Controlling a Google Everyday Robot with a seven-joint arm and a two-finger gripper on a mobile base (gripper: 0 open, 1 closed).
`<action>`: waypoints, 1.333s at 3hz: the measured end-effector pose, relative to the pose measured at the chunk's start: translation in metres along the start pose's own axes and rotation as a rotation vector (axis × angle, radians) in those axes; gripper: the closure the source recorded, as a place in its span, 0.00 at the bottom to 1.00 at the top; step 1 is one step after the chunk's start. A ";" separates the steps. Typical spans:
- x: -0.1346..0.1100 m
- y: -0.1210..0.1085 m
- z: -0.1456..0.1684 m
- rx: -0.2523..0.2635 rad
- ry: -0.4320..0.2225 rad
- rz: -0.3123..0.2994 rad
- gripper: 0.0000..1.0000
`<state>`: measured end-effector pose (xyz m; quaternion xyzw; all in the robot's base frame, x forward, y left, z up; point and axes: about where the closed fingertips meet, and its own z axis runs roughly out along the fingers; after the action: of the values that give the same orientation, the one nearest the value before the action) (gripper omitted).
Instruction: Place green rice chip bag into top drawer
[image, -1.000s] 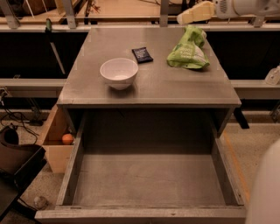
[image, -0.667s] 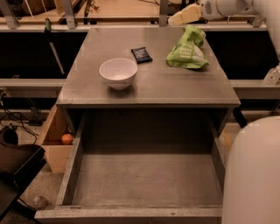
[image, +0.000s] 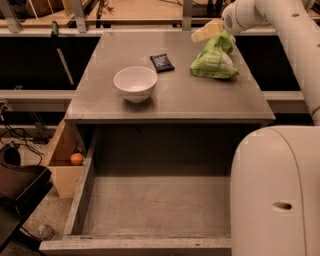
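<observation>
Camera view: the gripper (image: 206, 32) hangs at the far right of the cabinet top (image: 200, 102), right at the upper end of the green rice chip bag (image: 215, 62).
Grip: whether it is open or closed cannot be told; not holding the bag.
Bag: lying on the cabinet top, far right, right of a dark packet (image: 162, 62) and a white bowl (image: 135, 83).
Top drawer (image: 155, 205): pulled out toward the near side, nothing in it.
Done: drawer open, arm at the bag.
Left: by my reading, lifting the bag, carrying it nearer and releasing it inside.
Writing: white lettering on the bag, unreadable; none legible on the packet.
</observation>
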<state>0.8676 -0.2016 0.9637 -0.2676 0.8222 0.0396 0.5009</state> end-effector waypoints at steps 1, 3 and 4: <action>0.031 -0.012 0.014 0.015 0.062 0.067 0.00; 0.083 0.002 0.040 -0.058 0.151 0.186 0.41; 0.085 0.004 0.043 -0.063 0.155 0.187 0.64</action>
<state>0.8702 -0.2172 0.8698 -0.2076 0.8782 0.0910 0.4212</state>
